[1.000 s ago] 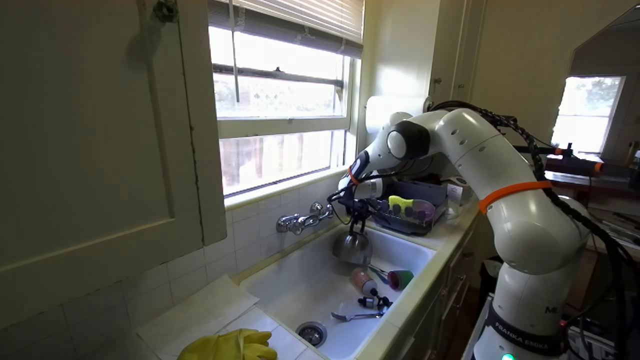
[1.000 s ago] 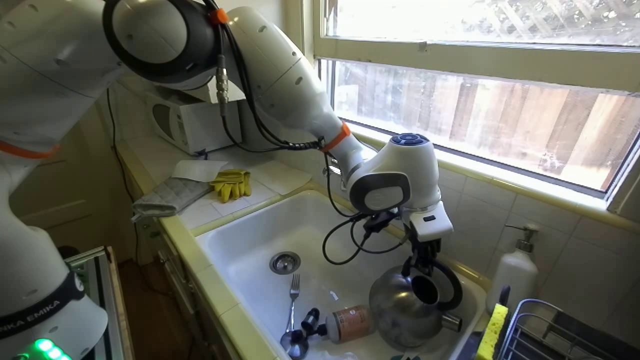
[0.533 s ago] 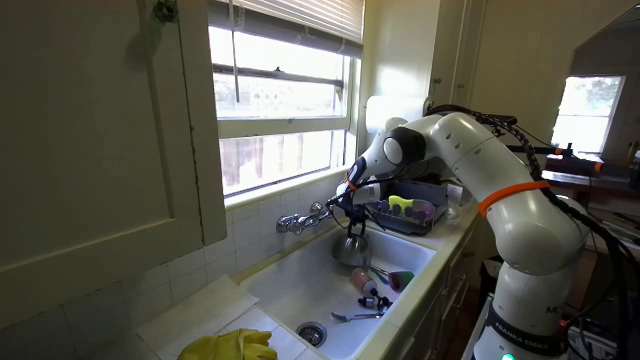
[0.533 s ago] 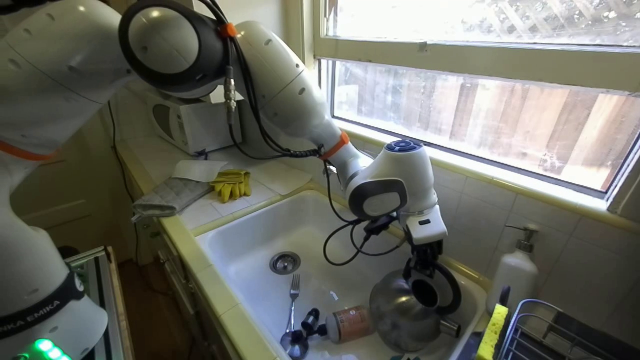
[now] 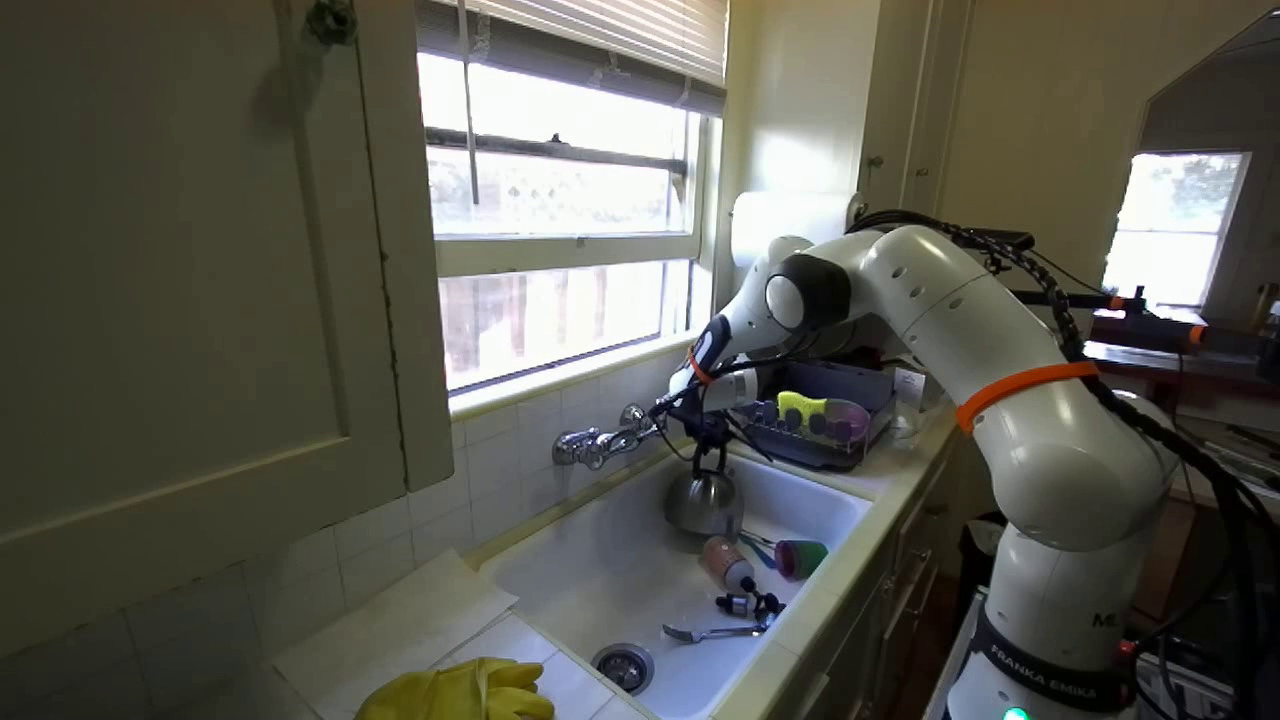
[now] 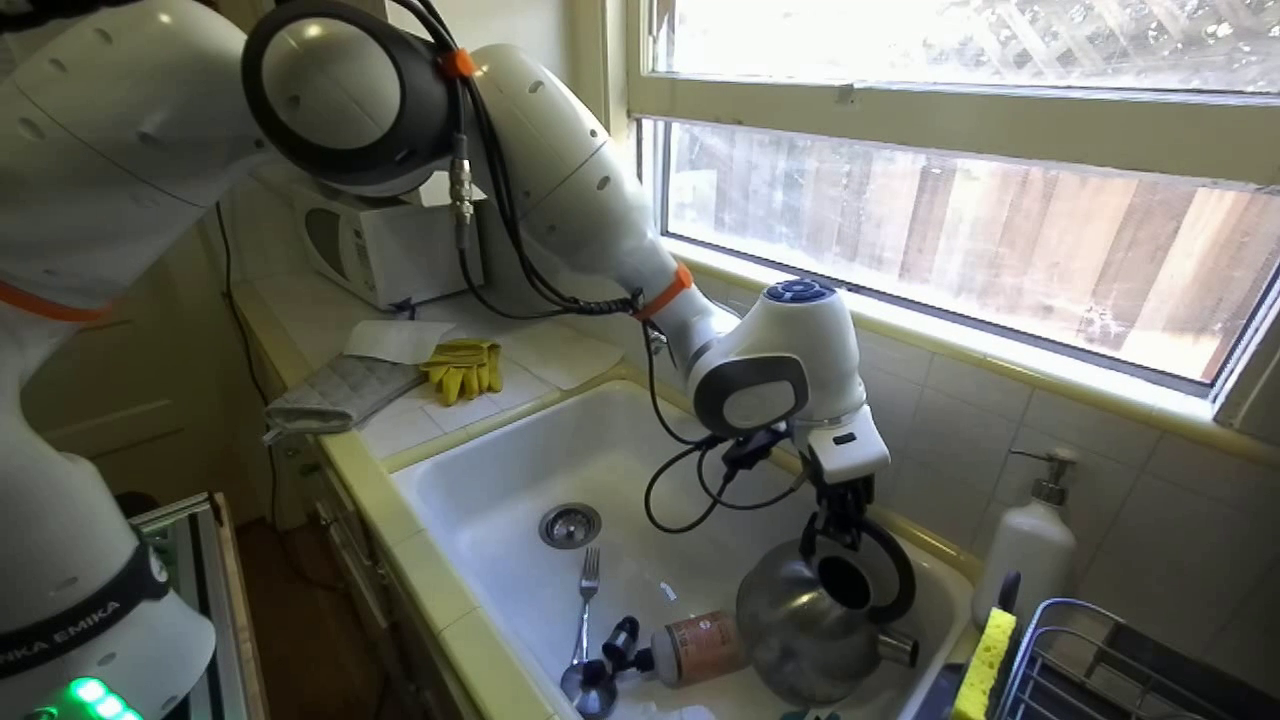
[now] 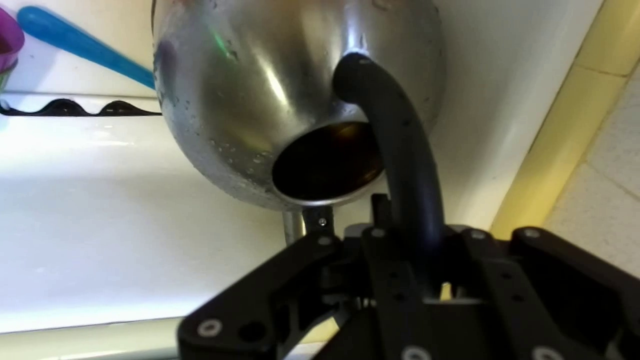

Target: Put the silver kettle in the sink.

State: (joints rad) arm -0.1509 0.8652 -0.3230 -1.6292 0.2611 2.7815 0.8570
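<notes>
We find the kettle (image 6: 800, 630) inside the sink (image 6: 600, 430), well apart from the drain (image 6: 570, 526), with the tool (image 6: 834, 532) gripping its black handle (image 6: 905, 580). The spout (image 6: 898, 646) points toward the short end by the dish rack (image 6: 1090, 655), and the line through handle and spout runs roughly along the sink's length. In the wrist view we look into the wide mouth (image 7: 327, 162), beneath the handle's arch. We cannot tell how far the kettle leans, nor whether its base touches the sink floor.

Just beside it we see a pink bottle (image 6: 702, 647) lying on its side and, farther along, a fork (image 6: 589, 575). In an exterior view a cup (image 5: 797, 560) lies near the sink's front wall.

The white sink is set in a tiled counter (image 6: 405, 432) with yellow edging. Past the drain end are yellow gloves (image 6: 463, 370) and a microwave (image 6: 400, 255); by the opposite end we spot a soap bottle (image 6: 1025, 560) and a yellow sponge (image 6: 985, 665). Chrome taps (image 5: 600, 447) come out of the tiled wall (image 5: 440, 510) below a bright window (image 6: 950, 125), and a wooden fence (image 6: 950, 220) shows outside.
</notes>
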